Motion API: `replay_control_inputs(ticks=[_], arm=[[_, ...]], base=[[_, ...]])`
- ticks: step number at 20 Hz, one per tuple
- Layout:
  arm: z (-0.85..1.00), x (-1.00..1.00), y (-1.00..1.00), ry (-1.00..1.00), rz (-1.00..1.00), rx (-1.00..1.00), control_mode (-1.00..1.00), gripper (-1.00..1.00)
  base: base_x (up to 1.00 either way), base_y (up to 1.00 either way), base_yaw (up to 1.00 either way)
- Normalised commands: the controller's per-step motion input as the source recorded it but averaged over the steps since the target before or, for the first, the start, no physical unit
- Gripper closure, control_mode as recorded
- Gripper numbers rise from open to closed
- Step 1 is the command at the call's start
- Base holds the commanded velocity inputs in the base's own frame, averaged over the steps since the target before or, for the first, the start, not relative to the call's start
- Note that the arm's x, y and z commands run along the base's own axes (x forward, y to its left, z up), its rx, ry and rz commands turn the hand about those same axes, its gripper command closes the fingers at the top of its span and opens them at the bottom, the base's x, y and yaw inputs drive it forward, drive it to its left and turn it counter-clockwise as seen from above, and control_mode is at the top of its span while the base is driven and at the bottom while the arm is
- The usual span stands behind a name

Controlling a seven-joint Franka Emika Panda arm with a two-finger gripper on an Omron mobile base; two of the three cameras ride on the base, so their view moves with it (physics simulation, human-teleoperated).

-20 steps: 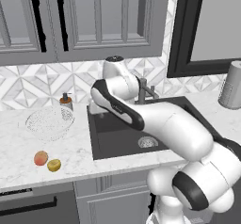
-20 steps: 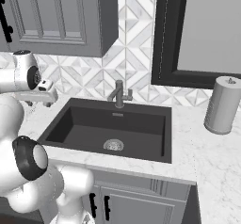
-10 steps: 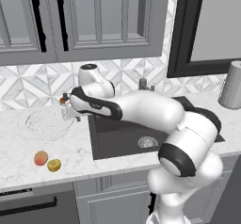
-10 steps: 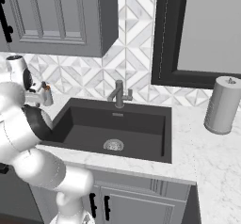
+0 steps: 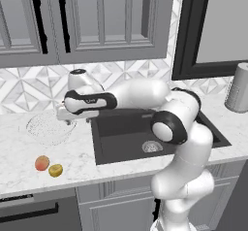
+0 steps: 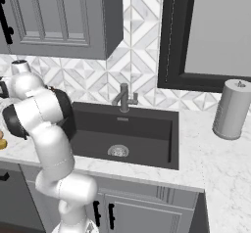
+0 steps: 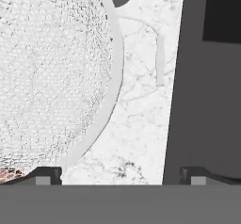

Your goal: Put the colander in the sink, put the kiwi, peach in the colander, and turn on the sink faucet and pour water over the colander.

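I see my gripper [image 5: 68, 121] wide open, holding nothing | it hangs by the colander [image 5: 47, 127] rim, maybe not touching | colander sits on the counter [image 5: 24, 150] left of the sink [image 5: 145, 133] | peach [image 5: 42, 163] and kiwi [image 5: 55, 170] lie nearer me

We see fine, pale wire mesh on the colander [image 7: 52, 72], white veined marble on the table [image 7: 141, 124], and a matt, perhaps stone-like sink [image 6: 147, 129].

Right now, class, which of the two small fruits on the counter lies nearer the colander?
The peach, the rounder orange-red one. It sits on the colander's side of the oval yellow-green kiwi, which lies closer to the counter's front edge.
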Motion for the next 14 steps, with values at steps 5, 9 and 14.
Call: replay_control_inputs(ticks=[5,9,14], arm=[[-0.49,0.41,0.5,0.03,0.0,0.0,-1.0,-1.0],[-0.32,0.28,0.47,0.02,0.0,0.0,-1.0,-1.0],[-0.17,0.12,0.1,0.0,-0.02,0.0,-1.0,-1.0]], base=[[0.0,0.0,0.0],[0.0,0.0,0.0],[0.0,0.0,0.0]])
